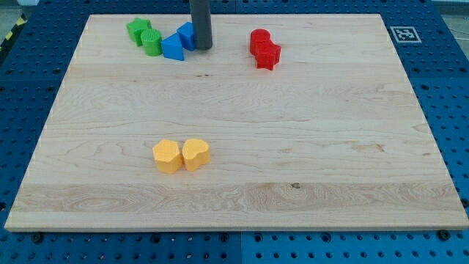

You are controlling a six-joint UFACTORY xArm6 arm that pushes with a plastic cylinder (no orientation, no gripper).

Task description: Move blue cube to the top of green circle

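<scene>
The blue cube (186,34) sits near the view's top, left of centre, partly hidden behind my rod. My tip (202,48) rests on the board touching the cube's right side. A second blue block (173,48), triangular, lies just left and below the cube. The green circle (152,43) stands left of that blue block, touching it. A green star-like block (138,30) sits just above and left of the green circle.
Two red blocks (264,48) sit together at the view's top, right of my tip. Two yellow blocks (182,155) lie side by side below the middle. The wooden board (293,132) lies on a blue perforated table.
</scene>
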